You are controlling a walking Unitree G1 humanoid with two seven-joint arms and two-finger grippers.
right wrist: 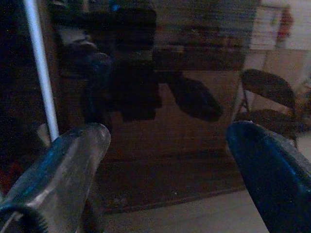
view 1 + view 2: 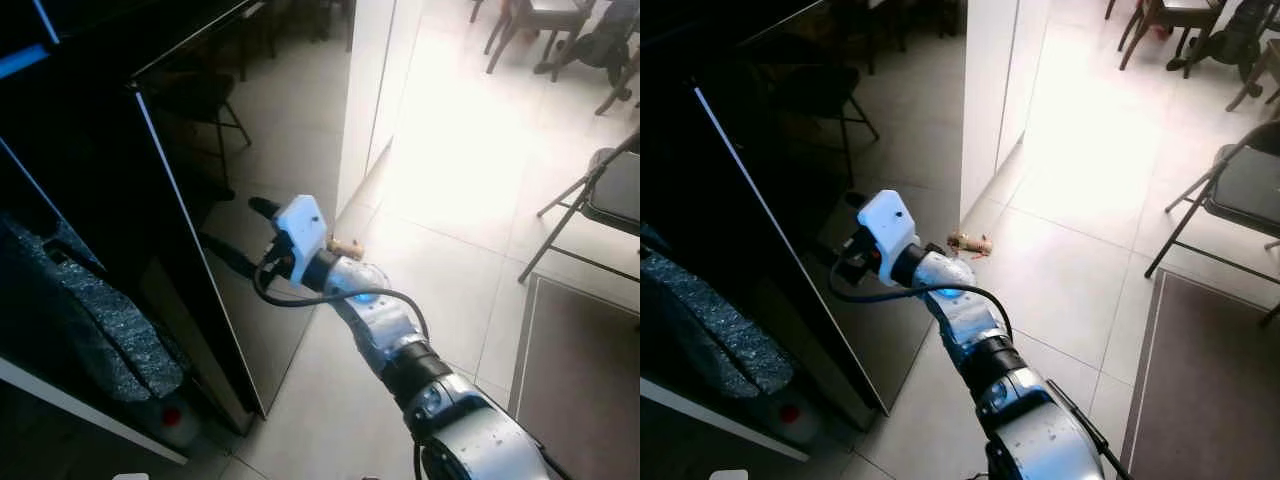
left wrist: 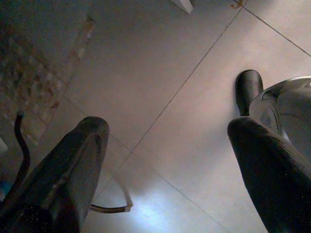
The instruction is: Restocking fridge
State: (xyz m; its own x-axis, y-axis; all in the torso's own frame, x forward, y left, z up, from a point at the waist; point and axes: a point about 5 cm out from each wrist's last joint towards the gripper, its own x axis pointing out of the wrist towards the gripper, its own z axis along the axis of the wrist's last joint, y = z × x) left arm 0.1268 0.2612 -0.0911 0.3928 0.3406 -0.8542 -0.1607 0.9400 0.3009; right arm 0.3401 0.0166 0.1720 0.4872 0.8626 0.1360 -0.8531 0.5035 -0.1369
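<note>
Right gripper [image 2: 262,222] spread wide, grasping nothing, reaching toward glossy black fridge door [image 2: 240,150]; door swung out, standing upright, long axis vertical. No writing legible anywhere. Right wrist view: fingers [image 1: 73,165] parted before dark reflective panel. Left wrist view: left gripper [image 3: 167,160] likewise released, above tiled floor [image 3: 160,73].
</note>
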